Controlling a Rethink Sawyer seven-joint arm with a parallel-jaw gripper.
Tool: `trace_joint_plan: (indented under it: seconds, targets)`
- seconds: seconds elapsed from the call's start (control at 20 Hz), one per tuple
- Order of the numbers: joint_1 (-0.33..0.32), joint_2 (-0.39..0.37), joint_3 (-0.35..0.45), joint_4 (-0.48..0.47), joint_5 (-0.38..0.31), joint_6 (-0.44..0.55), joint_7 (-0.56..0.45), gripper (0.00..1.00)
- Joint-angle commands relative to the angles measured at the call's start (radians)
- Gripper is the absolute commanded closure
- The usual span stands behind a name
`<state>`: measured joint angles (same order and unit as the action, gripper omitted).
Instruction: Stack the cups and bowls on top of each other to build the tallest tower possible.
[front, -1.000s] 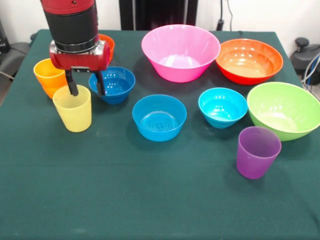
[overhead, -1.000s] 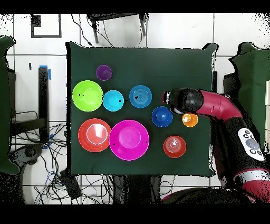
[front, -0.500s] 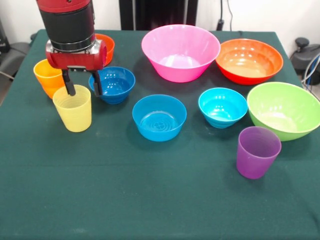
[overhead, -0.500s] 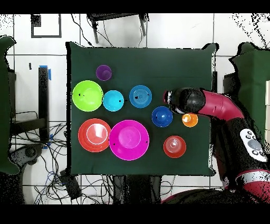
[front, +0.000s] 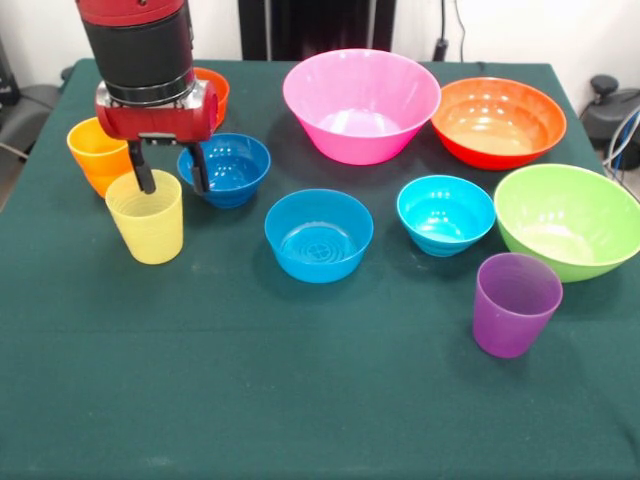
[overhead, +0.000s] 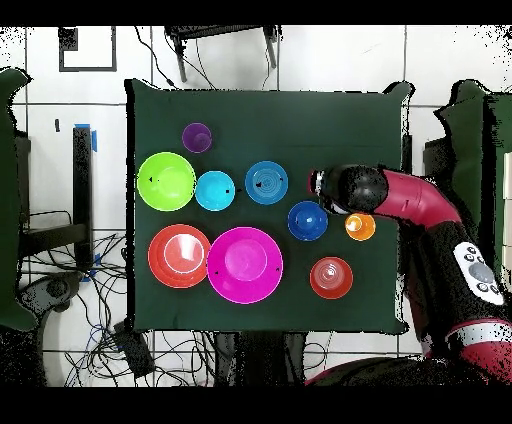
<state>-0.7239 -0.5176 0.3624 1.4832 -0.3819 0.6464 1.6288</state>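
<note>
Nearest, ahead of the mid-blue small plastic bowl (front: 318, 234), a purple translucent tumbler (front: 514, 303) stands alone; level with that bowl, a pale yellow tumbler (front: 147, 216) sits upright under the red-and-black gripper (front: 170, 167), prongs spread astride its right rim, probably ready to lift it for stacking. Beyond: an orange tumbler (front: 95, 152), making three cups; four small bowls, three large; no tower yet.
</note>
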Motion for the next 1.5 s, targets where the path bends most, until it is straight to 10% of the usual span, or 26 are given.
trace_joint_plan:
  seconds: [0.05,1.5]
  targets:
    - [0.019,0.067,0.057,0.018,-0.083,0.000,-0.132,0.00]
    - [-0.007,0.110,0.057,-0.012,-0.137,0.003,-0.184,0.00]
